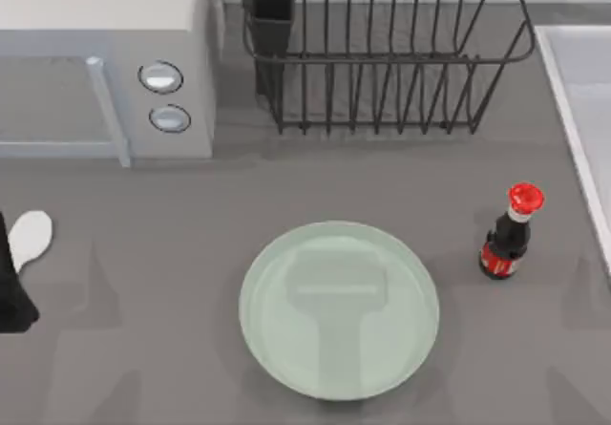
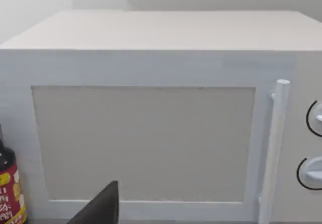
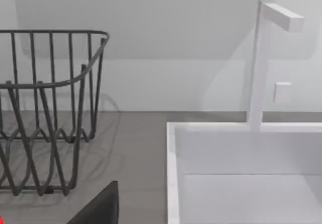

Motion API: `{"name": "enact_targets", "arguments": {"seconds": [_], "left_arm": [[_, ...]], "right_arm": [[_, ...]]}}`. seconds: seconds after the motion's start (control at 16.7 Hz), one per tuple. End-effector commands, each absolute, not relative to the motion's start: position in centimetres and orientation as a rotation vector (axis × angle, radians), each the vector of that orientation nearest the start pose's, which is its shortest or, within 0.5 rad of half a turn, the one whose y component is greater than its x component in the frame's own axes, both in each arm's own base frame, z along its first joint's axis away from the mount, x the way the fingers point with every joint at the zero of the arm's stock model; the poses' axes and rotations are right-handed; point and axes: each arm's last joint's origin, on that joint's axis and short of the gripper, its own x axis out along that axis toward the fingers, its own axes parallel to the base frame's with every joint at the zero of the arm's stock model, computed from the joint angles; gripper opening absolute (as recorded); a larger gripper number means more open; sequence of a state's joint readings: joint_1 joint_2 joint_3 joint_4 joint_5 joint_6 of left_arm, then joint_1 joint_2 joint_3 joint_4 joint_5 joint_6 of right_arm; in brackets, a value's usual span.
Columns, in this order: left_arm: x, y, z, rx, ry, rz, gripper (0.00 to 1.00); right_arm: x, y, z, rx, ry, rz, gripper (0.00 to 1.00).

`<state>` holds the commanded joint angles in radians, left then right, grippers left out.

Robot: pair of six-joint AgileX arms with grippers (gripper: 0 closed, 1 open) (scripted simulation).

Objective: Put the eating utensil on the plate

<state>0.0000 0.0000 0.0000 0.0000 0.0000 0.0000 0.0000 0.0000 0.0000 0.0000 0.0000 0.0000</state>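
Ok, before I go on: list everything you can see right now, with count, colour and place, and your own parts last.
spoon: 1, white, far left edge of the table, bowl visible, handle hidden under the left arm
plate: 1, pale mint green, front centre of the table, nothing on it
bottle: 1, dark with red cap and red label, upright, right of the plate and apart from it
second bottle: 1, dark with red and yellow label, beside the microwave in the left wrist view
microwave: 1, white, back left
dish rack: 1, dark wire, back centre
sink: 1, white, with a white faucet, right side
left arm: 1, black, at the table's left edge over the spoon's handle
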Motion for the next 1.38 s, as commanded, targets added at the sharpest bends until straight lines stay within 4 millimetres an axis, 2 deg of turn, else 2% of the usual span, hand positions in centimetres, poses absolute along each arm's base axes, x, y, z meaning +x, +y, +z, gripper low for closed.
{"name": "enact_targets", "arguments": {"seconds": [0.18,0.3,0.48,0.6,0.84,1.08,1.38], "left_arm": [[10.6,-0.1,16.2,0.002,0.010,0.002,1.00],[10.6,0.0,17.0,0.012,0.057,0.007,1.00],[11.2,0.1,19.0,0.035,0.206,0.015,1.00],[12.3,0.2,20.3,0.053,0.362,0.016,1.00],[16.3,0.7,21.4,0.080,0.778,0.002,1.00],[21.1,1.5,20.9,0.089,1.175,-0.029,1.00],[25.9,2.5,19.8,0.089,1.477,-0.068,1.00]], "right_arm": [[10.6,-0.1,16.0,0.000,0.000,0.000,1.00],[10.6,-0.1,16.0,0.000,0.000,0.000,1.00],[10.6,-0.1,16.0,0.000,0.000,0.000,1.00],[10.6,-0.1,16.0,0.000,0.000,0.000,1.00],[10.6,-0.1,16.0,0.000,0.000,0.000,1.00],[10.6,-0.1,16.0,0.000,0.000,0.000,1.00],[10.6,-0.1,16.0,0.000,0.000,0.000,1.00]]}}
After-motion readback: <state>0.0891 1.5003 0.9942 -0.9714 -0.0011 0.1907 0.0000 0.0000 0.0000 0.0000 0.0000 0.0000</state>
